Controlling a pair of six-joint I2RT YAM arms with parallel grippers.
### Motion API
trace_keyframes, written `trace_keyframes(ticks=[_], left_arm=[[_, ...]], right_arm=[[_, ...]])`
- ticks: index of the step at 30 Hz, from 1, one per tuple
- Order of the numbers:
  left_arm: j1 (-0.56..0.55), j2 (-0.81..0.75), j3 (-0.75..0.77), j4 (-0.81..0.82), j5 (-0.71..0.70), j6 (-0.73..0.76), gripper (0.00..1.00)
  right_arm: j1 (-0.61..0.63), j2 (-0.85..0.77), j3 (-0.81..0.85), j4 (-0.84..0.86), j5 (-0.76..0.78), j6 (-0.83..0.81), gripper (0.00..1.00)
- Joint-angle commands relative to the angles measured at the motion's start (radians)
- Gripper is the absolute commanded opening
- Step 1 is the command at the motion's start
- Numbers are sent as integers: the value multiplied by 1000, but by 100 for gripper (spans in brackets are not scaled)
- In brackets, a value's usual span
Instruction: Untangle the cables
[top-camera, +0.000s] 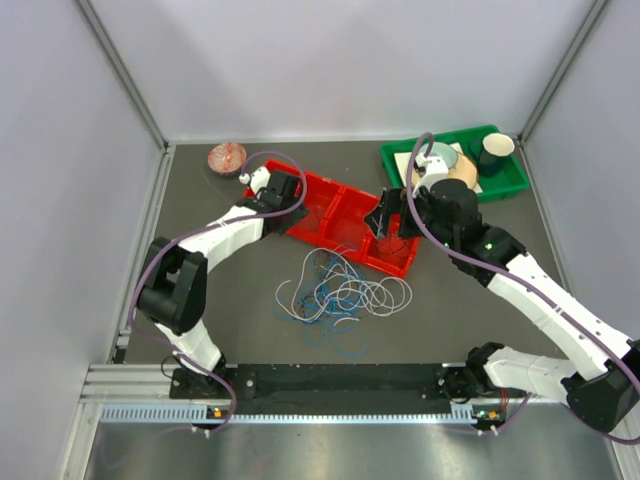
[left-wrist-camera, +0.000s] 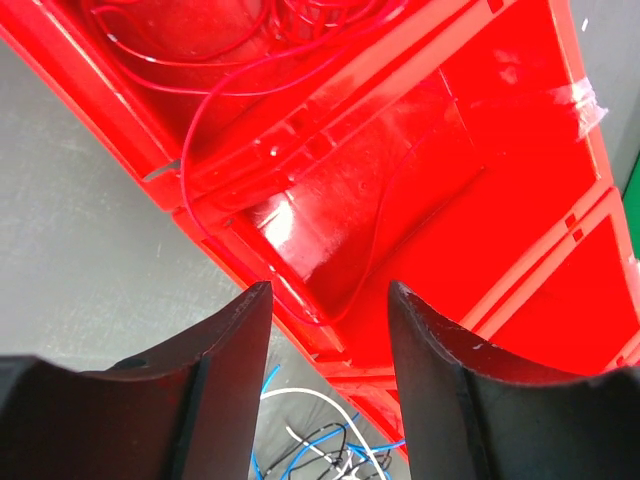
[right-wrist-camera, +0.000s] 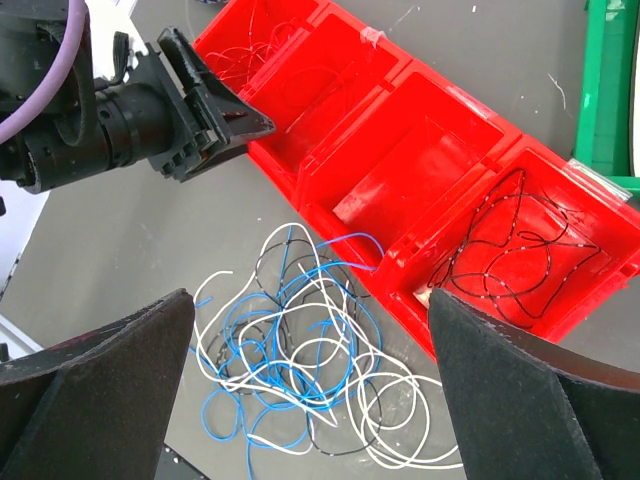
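Dark grey desk (top-camera: 220, 300) between pale walls (top-camera: 350, 60) carries a red tray (top-camera: 340, 212) set slantwise. Just on its near side lies the knot of cables (top-camera: 340, 290), white, blue and black lengths looped through one another. Some red strands (left-wrist-camera: 230, 60) already sit in the tray's left-end compartment and a black strand (right-wrist-camera: 520, 240) in the right-end one, so the job looks part done, with the mixed heap not yet sorted. The left claw (left-wrist-camera: 330, 300) hangs over the tray's near rim with its fingers apart and nothing between them. One red length trails over a divider into the compartment below it, and from the wrist view I cannot be sure whether its low end rests on the rim. The right claw (right-wrist-camera: 310, 300) is spread to its widest above the tray's right end, gripping nothing. For the next pull it seems wise to choose a length with a free end at the heap's edge, such as the white end on its left side. Pinch it close to that end and lift slowly, so the loops slip off rather than tighten. The other claw could pin the heap, lest the whole knot rise together.
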Motion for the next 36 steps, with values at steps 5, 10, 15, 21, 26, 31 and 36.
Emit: trace_keyframes(ticks=[5, 10, 15, 21, 26, 31, 36], left_arm=[[-5, -5, -7, 5, -31, -33, 55], [-5, 18, 4, 16, -23, -35, 53], [-6, 50, 19, 8, -17, -33, 50], [-7, 67, 27, 16, -8, -35, 39], [-5, 48, 31, 7, -12, -36, 19], [-7, 25, 36, -2, -19, -29, 0], [-7, -8, 50, -28, -32, -16, 0]], right_arm=[[-9, -19, -1, 28, -8, 9, 99], [-9, -20, -2, 28, -3, 7, 99], [-9, -22, -2, 27, -3, 6, 99], [-9, -22, -5, 28, 0, 2, 99], [-9, -20, -2, 28, -2, 1, 99], [-9, -16, 2, 28, -6, -1, 99], [-7, -17, 2, 28, -6, 1, 99]])
